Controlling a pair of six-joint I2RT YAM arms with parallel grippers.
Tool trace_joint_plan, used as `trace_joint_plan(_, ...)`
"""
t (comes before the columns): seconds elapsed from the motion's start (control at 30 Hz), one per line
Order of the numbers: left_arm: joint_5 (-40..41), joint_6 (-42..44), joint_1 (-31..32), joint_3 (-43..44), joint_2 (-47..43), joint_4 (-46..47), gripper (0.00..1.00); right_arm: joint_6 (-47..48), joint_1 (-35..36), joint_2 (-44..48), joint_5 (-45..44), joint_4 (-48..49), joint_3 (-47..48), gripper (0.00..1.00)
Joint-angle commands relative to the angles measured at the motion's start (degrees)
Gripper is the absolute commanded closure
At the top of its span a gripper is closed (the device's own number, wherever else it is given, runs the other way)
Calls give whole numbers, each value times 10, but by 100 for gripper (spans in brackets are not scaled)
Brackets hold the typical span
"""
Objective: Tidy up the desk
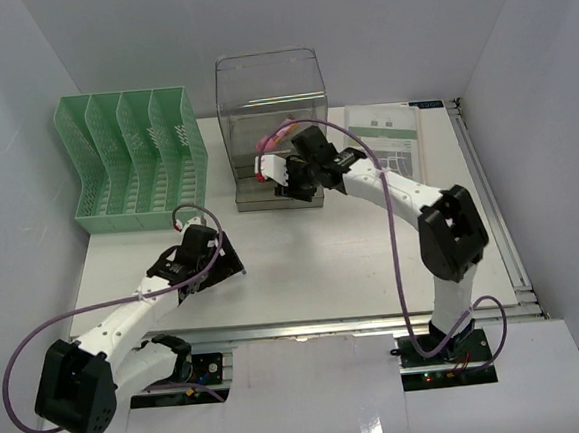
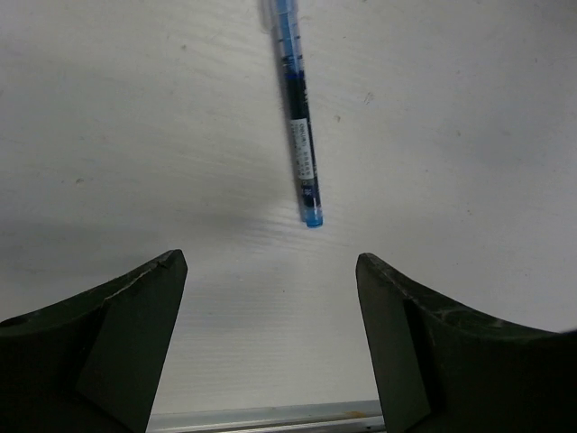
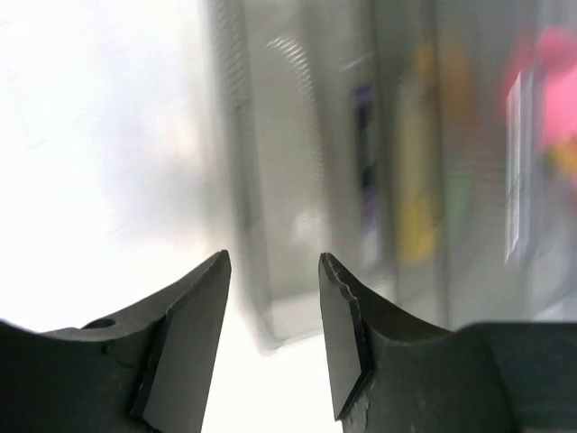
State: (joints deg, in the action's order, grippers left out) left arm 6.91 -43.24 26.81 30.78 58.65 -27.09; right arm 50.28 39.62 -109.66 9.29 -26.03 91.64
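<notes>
The left gripper (image 2: 269, 262) is held wide open and empty, the right gripper (image 3: 275, 262) half open and empty. The blue pen (image 2: 297, 117) could be bumped and rolled across the desk (image 1: 373, 260).

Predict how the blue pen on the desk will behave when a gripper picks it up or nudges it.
Slim and straight, the pen probably stays stiff and feels light. Its round barrel lies flat on the smooth desk, so a sideways nudge may roll it. The glossy plastic could slip in a loose grip.
</notes>
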Motion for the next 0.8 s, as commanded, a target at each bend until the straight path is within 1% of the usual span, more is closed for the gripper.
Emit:
trace_joint_plan(0.0, 31, 6, 7, 69, 87, 2, 17, -90, -50, 187, 185, 21, -144, 49)
trace_joint_plan(0.1, 48, 10, 12, 99, 146, -4, 22, -93, -80, 283, 233, 29, -238, 48)
trace_joint_plan(0.13, 57, 8, 13, 110, 173, -10, 24, -97, -103, 312, 255, 34, -262, 48)
trace_joint_plan(0.2, 73, 0, 18, 132, 225, -22, 26, -112, -162, 360, 295, 47, -301, 48)
trace_joint_plan(0.27, 82, -1, 22, 146, 250, -27, 27, -120, -205, 400, 327, 64, -335, 47)
trace_joint_plan(0.33, 104, -8, 26, 171, 287, -37, 27, -134, -257, 470, 363, 100, -386, 45)
trace_joint_plan(0.43, 121, -12, 30, 191, 313, -51, 44, -141, -304, 516, 388, 126, -438, 42)
trace_joint_plan(0.5, 126, -13, 31, 206, 333, -62, 56, -141, -326, 541, 402, 130, -455, 41)
trace_joint_plan(0.53, 129, -13, 33, 211, 340, -67, 60, -141, -335, 549, 408, 132, -464, 41)
trace_joint_plan(0.57, 129, -13, 35, 212, 345, -71, 62, -141, -344, 554, 418, 133, -469, 41)
trace_joint_plan(0.6, 129, -13, 37, 210, 348, -74, 66, -142, -352, 559, 427, 133, -473, 41)
trace_joint_plan(0.67, 131, -12, 40, 202, 350, -77, 76, -144, -366, 565, 445, 133, -478, 41)
trace_joint_plan(0.73, 129, -13, 41, 187, 346, -78, 79, -143, -374, 570, 453, 133, -482, 41)
trace_joint_plan(0.77, 127, -14, 42, 184, 343, -78, 83, -142, -376, 572, 455, 133, -484, 41)
